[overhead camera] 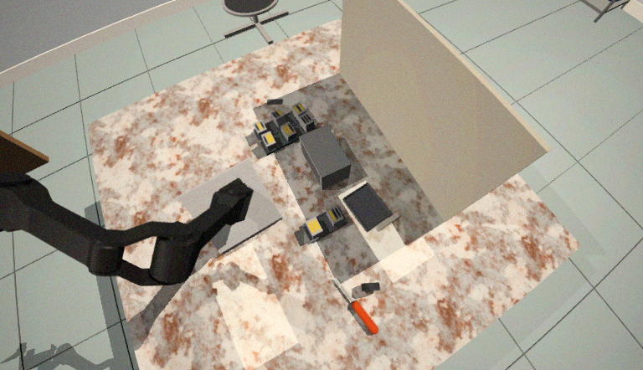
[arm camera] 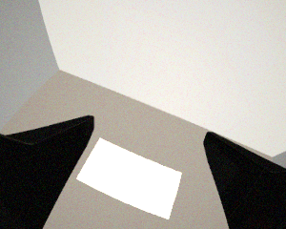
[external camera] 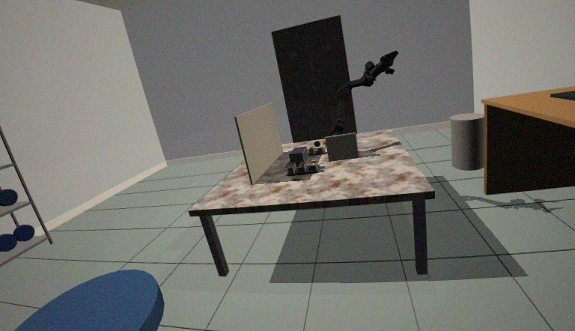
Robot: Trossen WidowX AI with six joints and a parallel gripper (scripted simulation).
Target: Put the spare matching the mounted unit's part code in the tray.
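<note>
Your arm is raised high above the marbled table point(external camera: 364, 183), and its gripper point(external camera: 388, 59) points upward toward the ceiling with the fingers spread wide and nothing between them. From above you find a grey mounted unit point(overhead camera: 326, 156) standing in front of a tall beige panel point(overhead camera: 426, 110), a cluster of yellow-labelled spares point(overhead camera: 283, 126) on its far side and two more spares point(overhead camera: 323, 223) on its near side. The dark tray point(overhead camera: 367, 206) lies just right of that near pair, and an orange-handled screwdriver point(overhead camera: 362, 315) lies nearer still.
</note>
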